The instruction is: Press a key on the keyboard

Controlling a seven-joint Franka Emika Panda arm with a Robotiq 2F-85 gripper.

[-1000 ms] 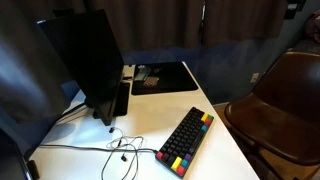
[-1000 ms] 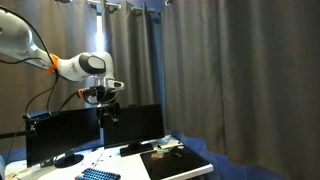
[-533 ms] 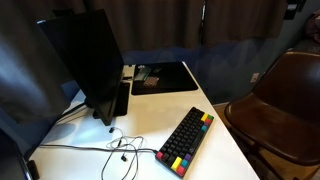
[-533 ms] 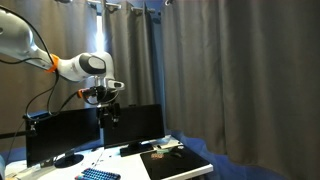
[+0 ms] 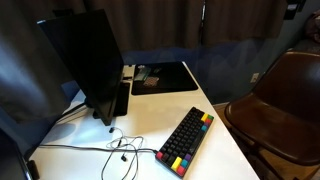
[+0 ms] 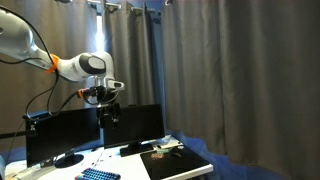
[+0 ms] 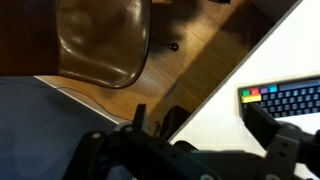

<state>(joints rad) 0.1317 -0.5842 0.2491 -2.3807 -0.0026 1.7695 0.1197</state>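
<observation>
The keyboard point(image 5: 186, 140) lies at an angle near the front edge of the white table point(image 5: 150, 110). It has black keys and red, yellow, green and blue keys along one side. It also shows in an exterior view point(image 6: 98, 175) and at the right edge of the wrist view point(image 7: 287, 99). My gripper point(image 6: 108, 108) hangs high above the table on the white arm, well clear of the keyboard. In the wrist view its two dark fingers point(image 7: 200, 125) stand apart with nothing between them.
A black monitor point(image 5: 85, 60) stands at the left of the table, with a flat black mat point(image 5: 165, 77) behind it and loose cables point(image 5: 120, 150) in front. A brown chair point(image 5: 285, 100) stands close to the table's right side. Dark curtains hang behind.
</observation>
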